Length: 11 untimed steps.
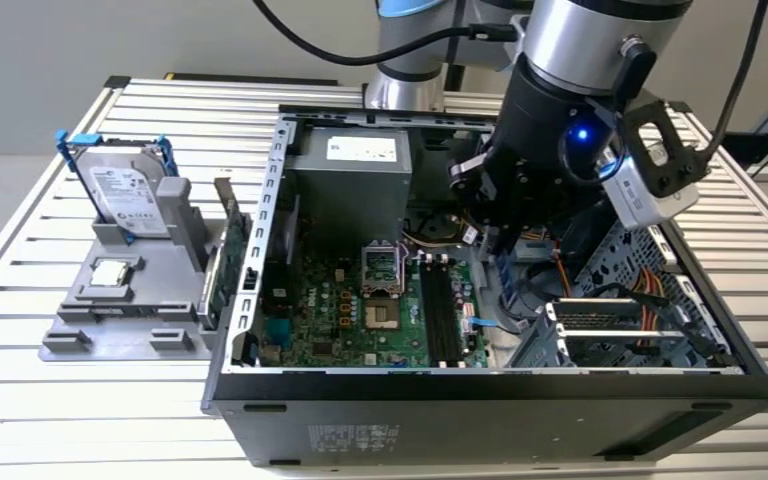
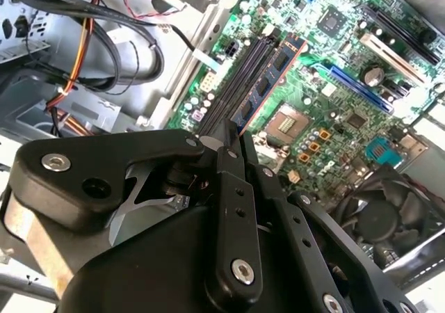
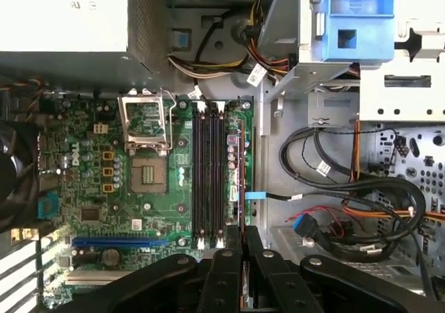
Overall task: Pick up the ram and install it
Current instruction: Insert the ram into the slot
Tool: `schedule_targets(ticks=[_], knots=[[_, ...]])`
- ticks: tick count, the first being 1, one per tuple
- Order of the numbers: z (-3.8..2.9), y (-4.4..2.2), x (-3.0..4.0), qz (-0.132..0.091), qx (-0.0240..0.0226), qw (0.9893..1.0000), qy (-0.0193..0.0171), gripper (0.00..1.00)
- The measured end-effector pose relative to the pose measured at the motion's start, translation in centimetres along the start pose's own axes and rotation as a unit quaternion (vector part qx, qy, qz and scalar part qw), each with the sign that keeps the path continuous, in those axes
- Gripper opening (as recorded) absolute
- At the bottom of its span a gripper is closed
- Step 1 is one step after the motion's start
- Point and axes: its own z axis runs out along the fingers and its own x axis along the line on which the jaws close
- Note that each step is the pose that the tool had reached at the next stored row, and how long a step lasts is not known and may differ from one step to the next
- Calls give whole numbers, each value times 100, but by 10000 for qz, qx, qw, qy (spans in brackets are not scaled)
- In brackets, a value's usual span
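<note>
My gripper (image 1: 488, 238) is inside the open computer case (image 1: 491, 385), over the motherboard (image 3: 90, 188). Its black fingers (image 3: 229, 240) are shut on the ram (image 3: 241, 181), a thin dark stick with small chips (image 2: 268, 83). In both wrist views the ram runs out from the fingertips (image 2: 229, 142), and its near part is hidden behind the gripper. It hangs lengthwise along the black memory slots (image 3: 208, 174), beside them on the drive-cage side. It does not touch the slots.
The CPU socket (image 3: 147, 122) lies beside the slots and the power supply (image 1: 351, 170) beyond them. Loose cables (image 3: 348, 188) and the drive cage (image 1: 624, 320) crowd the other side. Outside the case, a grey fixture (image 1: 117, 320) holds a hard drive (image 1: 131, 195) and a green card (image 1: 231, 255).
</note>
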Motion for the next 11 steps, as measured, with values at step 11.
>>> schedule_targets(ticks=[11], knots=[[99, 1, 4, 75, -6, 10000, 0, 0]])
